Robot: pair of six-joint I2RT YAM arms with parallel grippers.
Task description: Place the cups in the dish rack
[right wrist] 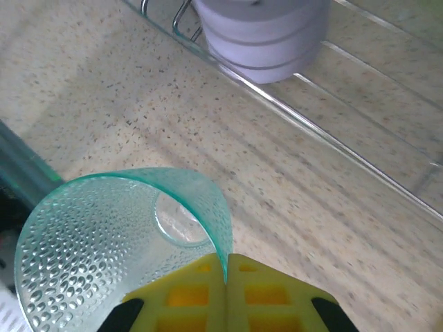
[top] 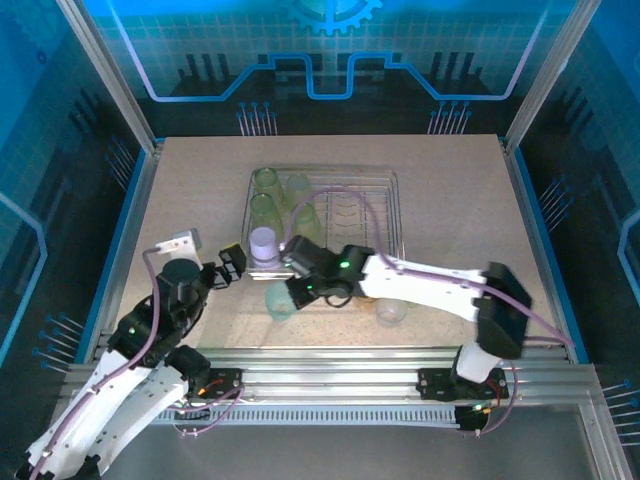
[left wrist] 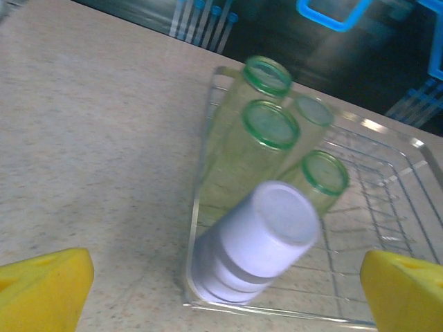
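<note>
One dimpled translucent teal cup point(right wrist: 90, 242), rim pinched by right pincer point(right wrist: 227, 268).

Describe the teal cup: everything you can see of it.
The teal cup is a small translucent plastic tumbler, its wall covered in fine dimples, with a smooth round base visible through the open mouth, which faces the wrist camera. The right pincer is shut on its wall at the rim, pinching the rim out of round into a point. The cup is outside the dish rack, before its near edge, close to the inverted lilac cup. Whether it rests on the table cannot be told.
</note>
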